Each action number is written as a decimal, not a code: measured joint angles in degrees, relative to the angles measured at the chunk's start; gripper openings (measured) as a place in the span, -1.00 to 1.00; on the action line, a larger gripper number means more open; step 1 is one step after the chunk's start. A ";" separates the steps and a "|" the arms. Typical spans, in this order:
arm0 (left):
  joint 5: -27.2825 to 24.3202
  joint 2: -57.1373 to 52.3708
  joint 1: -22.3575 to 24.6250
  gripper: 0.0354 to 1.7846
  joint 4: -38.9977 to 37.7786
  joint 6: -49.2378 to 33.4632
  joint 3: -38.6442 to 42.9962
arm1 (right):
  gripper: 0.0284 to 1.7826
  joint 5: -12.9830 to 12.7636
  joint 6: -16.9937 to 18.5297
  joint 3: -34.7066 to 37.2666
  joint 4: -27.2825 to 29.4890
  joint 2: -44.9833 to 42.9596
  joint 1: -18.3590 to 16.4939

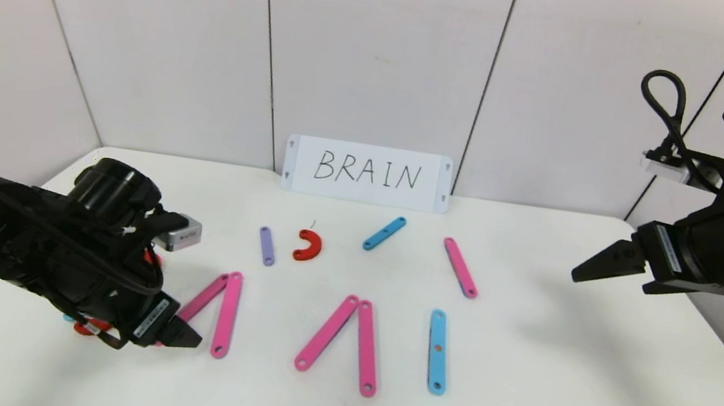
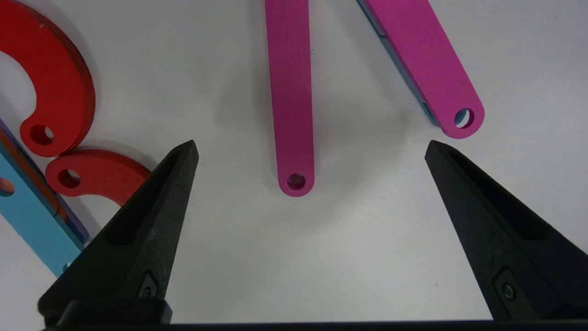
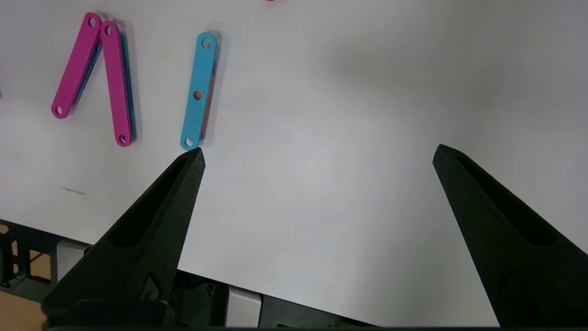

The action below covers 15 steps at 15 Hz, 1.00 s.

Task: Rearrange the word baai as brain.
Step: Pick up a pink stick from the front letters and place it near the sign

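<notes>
Hovering left gripper [image 2: 311,145] low over pink strips [image 2: 290,92], jaws wide apart, gripping nothing; idling right gripper [image 3: 317,154] raised at table's [image 1: 558,372] right, jaws spread empty.

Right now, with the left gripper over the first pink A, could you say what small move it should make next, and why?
Probably lower the open left gripper onto the pink strip between its fingers: BRAIN needs an R where this A stands, and spare pieces, a red curve and a purple strip, lie beyond. The right gripper hovers open.
</notes>
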 joint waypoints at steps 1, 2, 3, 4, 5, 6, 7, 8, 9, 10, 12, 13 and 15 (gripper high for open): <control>0.15 0.41 -0.35 0.94 -0.09 0.00 0.04 | 0.95 0.00 -0.02 0.00 0.00 -0.02 -0.04; 0.26 0.71 -0.52 0.94 -0.11 0.00 0.04 | 0.95 -0.02 -0.07 0.00 0.00 -0.05 -0.04; 0.33 0.99 -0.60 0.94 -0.12 0.02 0.01 | 0.95 0.00 -0.07 0.00 0.00 -0.05 -0.09; 0.35 1.26 -0.66 0.94 -0.12 0.02 -0.07 | 0.95 -0.02 -0.09 0.00 0.00 -0.05 -0.09; 0.39 1.48 -0.66 0.94 -0.12 0.02 -0.18 | 0.95 0.00 -0.09 0.02 0.00 -0.05 -0.09; 0.44 1.78 -0.71 0.94 -0.17 0.02 -0.30 | 0.95 0.00 -0.09 0.07 0.00 -0.05 -0.09; 0.44 2.08 -0.71 0.94 -0.45 0.02 -0.44 | 0.95 0.00 -0.11 0.07 0.00 -0.05 -0.09; 0.44 2.39 -0.71 0.94 -1.41 0.02 -0.44 | 0.95 0.00 -0.11 0.10 0.00 -0.05 -0.09; 0.39 2.69 -0.71 0.94 -2.73 0.00 -0.30 | 0.95 0.00 -0.09 0.10 0.00 -0.05 -0.09; 0.35 3.06 -0.71 0.94 -3.95 0.00 -0.18 | 0.95 -0.02 -0.09 0.10 0.00 -0.06 -0.10; 1.21 3.63 -0.55 0.94 -4.69 0.00 -0.13 | 0.95 0.00 -0.09 0.13 0.00 -0.06 -0.10; 1.57 3.80 -0.46 0.94 -4.74 0.02 -0.13 | 0.95 0.00 -0.09 0.16 0.00 -0.11 -0.09; 1.96 4.01 -0.38 0.94 -4.74 0.02 -0.13 | 0.95 0.00 -0.18 0.21 0.00 -0.16 -0.15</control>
